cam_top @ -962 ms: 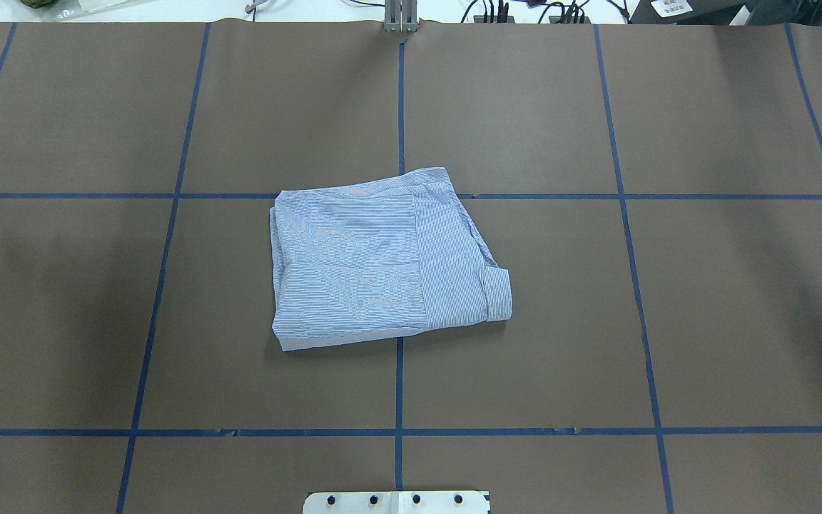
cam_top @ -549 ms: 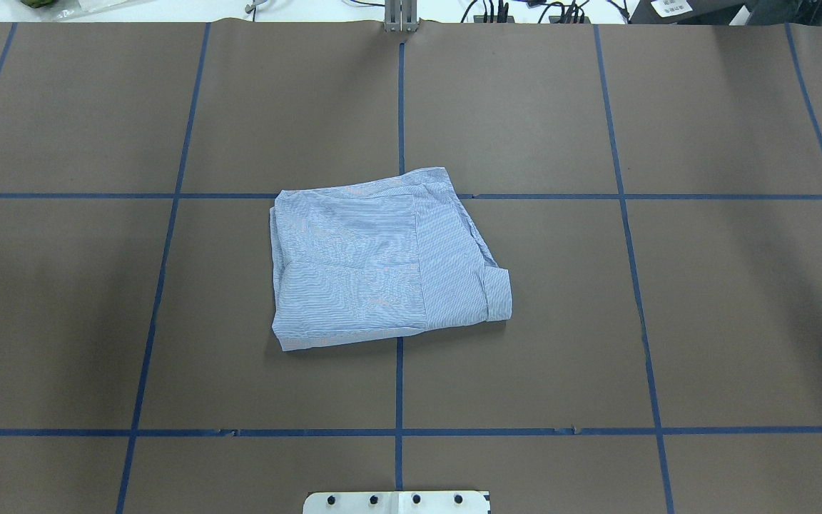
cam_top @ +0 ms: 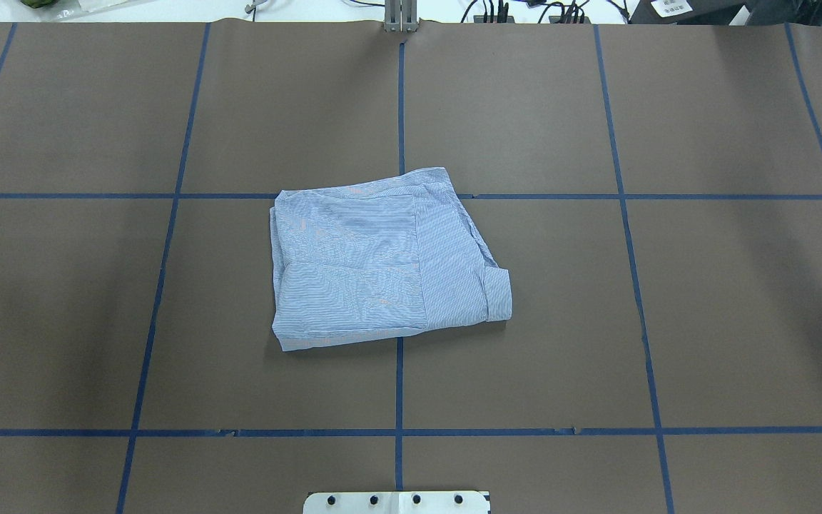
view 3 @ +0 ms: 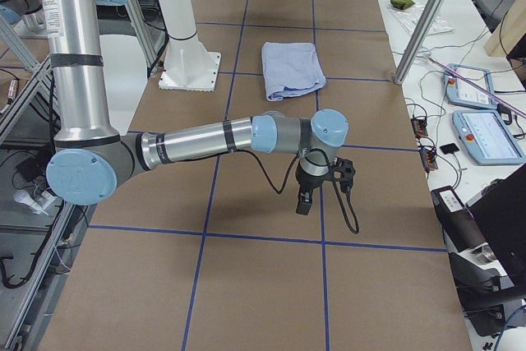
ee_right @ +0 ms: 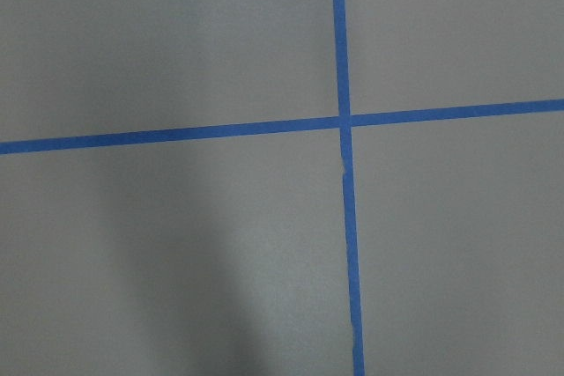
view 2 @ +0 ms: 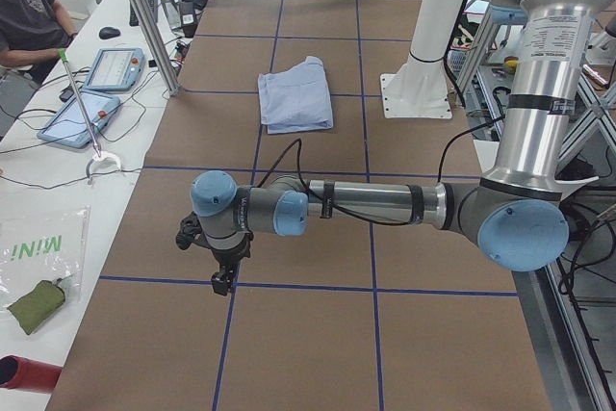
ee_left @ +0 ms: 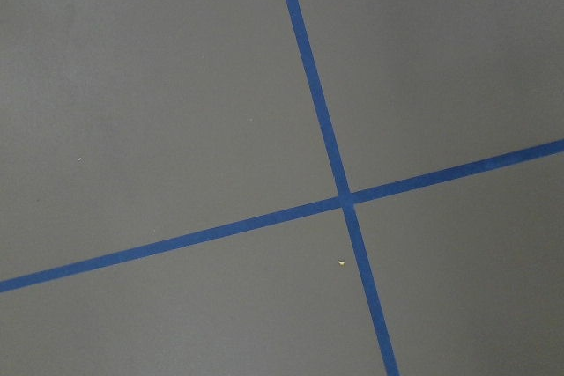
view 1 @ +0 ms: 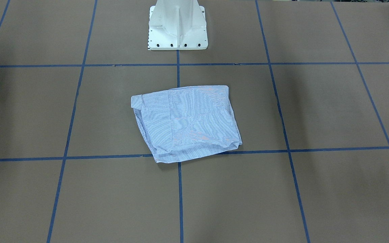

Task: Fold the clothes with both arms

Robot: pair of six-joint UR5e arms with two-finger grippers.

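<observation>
The light blue striped shirt (cam_top: 382,264) lies folded into a compact rectangle at the table's middle, also in the front-facing view (view 1: 187,123) and both side views (view 2: 295,98) (view 3: 292,67). Neither arm touches it. The left arm (view 2: 366,204) stretches low over the table's left end, its black gripper (view 2: 223,281) pointing down far from the shirt. The right arm (view 3: 205,139) does the same at the right end, with its gripper (view 3: 302,203) pointing down. I cannot tell if either gripper is open or shut. Both wrist views show only brown table cover and blue tape.
The white pedestal base (view 1: 177,30) stands on my side of the shirt. Blue tape lines (cam_top: 398,100) grid the brown table cover. Side benches hold tablets (view 2: 114,66) (view 3: 486,133) and cables. A person (view 2: 24,16) sits at the far left bench.
</observation>
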